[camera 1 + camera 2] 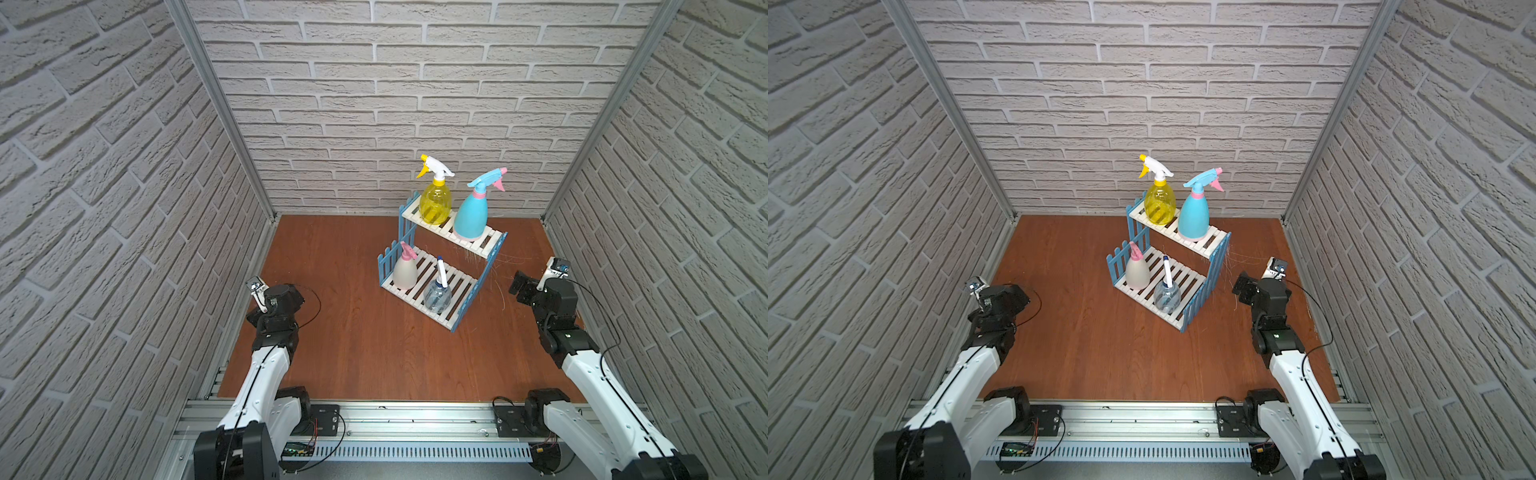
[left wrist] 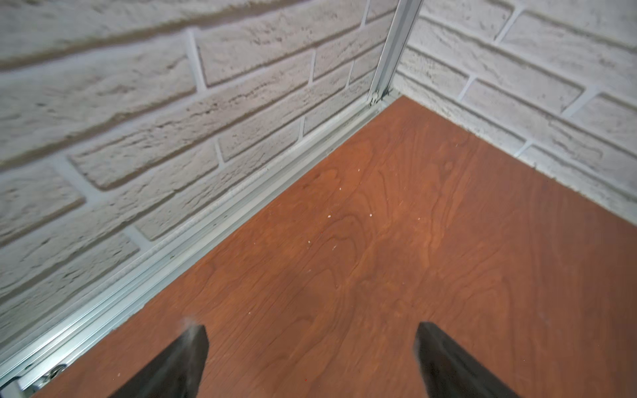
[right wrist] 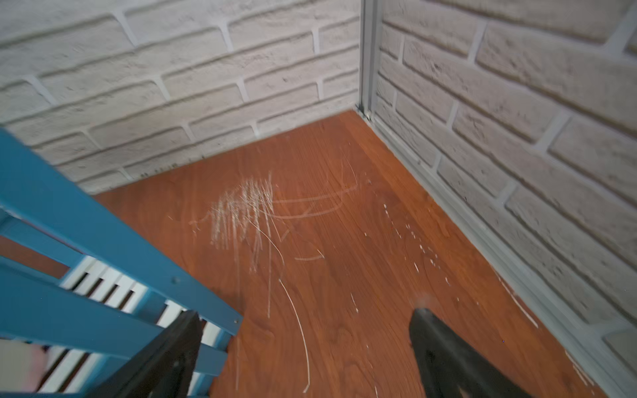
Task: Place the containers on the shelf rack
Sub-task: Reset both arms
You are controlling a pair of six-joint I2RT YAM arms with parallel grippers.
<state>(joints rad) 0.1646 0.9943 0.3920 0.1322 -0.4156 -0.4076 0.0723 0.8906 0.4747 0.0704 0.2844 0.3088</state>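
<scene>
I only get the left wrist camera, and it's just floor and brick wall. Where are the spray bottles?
Observer: All four stand on the shelf rack, which your view doesn't show.
Operator: Which ones are on the top shelf?
Observer: The yellow bottle and the blue bottle, side by side.
Operator: And the bottom shelf?
Observer: The cream bottle and the clear bottle, both upright.
</scene>
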